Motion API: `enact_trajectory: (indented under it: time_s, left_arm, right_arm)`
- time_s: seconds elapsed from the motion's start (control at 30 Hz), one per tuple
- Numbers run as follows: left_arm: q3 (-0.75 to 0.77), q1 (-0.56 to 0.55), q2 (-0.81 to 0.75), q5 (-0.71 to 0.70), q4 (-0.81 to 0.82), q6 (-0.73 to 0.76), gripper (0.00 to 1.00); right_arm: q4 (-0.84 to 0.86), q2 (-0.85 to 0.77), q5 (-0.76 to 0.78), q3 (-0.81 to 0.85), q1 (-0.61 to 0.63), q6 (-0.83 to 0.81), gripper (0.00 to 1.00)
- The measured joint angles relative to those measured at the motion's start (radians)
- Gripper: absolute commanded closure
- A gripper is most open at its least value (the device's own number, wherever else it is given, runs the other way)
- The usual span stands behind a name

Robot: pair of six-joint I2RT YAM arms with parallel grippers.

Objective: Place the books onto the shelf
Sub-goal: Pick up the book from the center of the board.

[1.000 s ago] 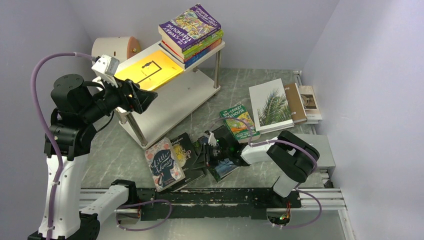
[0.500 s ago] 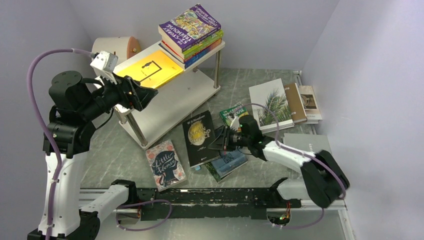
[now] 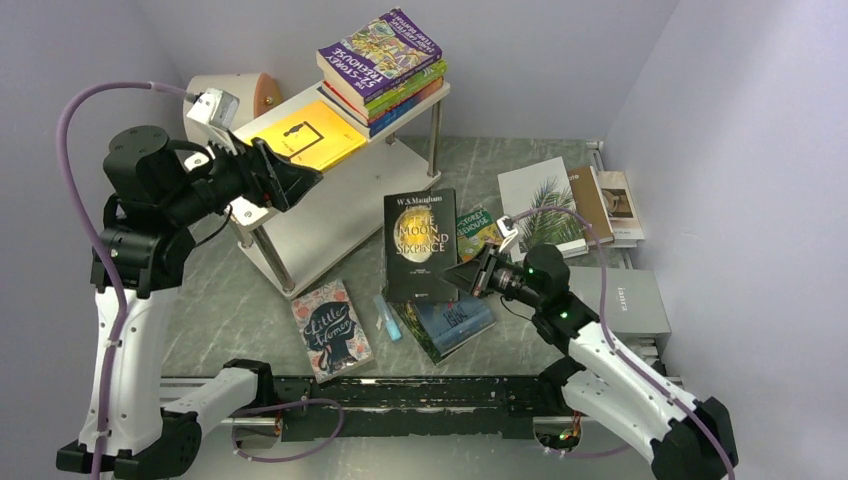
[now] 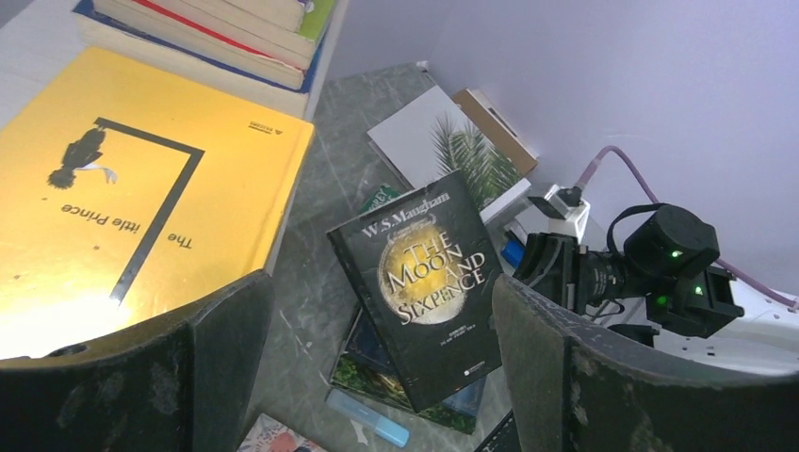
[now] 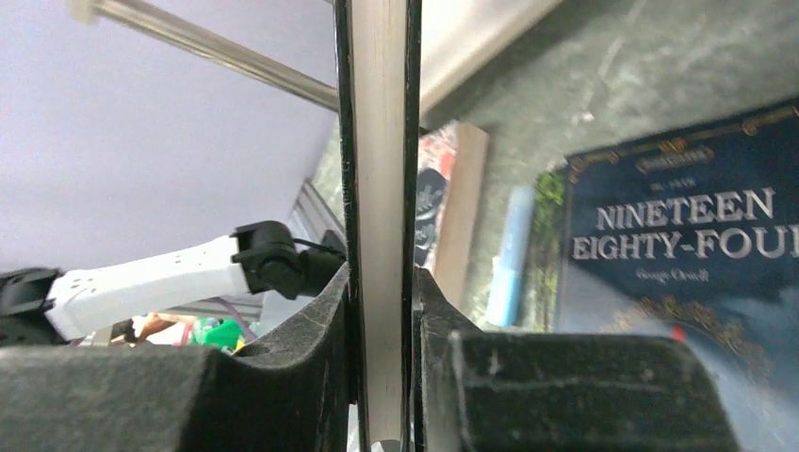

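My right gripper [image 3: 464,273] is shut on the right edge of a black book, The Moon and Sixpence [image 3: 421,245], and holds it above the table with its cover up. The book's page edge [image 5: 381,169] runs between the fingers. Below it lie Nineteen Eighty-Four [image 3: 457,318] and Little Women [image 3: 330,328]. The white shelf [image 3: 340,215] carries a yellow book [image 3: 300,140] and a stack of books [image 3: 383,60] on its top board. My left gripper [image 3: 292,180] hangs open beside the yellow book [image 4: 122,207], nothing between its fingers.
A small blue bar [image 3: 387,318] lies beside the pile. A green Treehouse book [image 3: 478,232], a white palm-leaf book [image 3: 545,210], a brown book [image 3: 592,205] and a grey one [image 3: 625,300] lie at the right. A white cylinder [image 3: 225,95] stands behind the shelf.
My right gripper has closed on the black book, lifted it off the pile and carried it up and away from me. My left gripper has shifted slightly right along the shelf top.
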Motion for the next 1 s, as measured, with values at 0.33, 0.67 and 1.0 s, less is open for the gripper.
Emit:
enact_trajectory:
  time_s: [0.33,0.67,1.0]
  left_arm:
    - [0.013,0.0,0.093,0.163,0.047,-0.068,0.1]
    - [-0.045,-0.069,0.137,0.358,0.163,-0.111,0.09]
    - [-0.087,-0.08,0.119,0.482,0.24,-0.139,0.34]
  right_arm:
    - [0.204,-0.086,-0.136,0.043,0.0,0.033,1.0]
    - [0.371,0.082,-0.377,0.277,0.0,0.067,1.0]
    - [0.39,0.224,-0.543,0.392,-0.001,0.066,1.0]
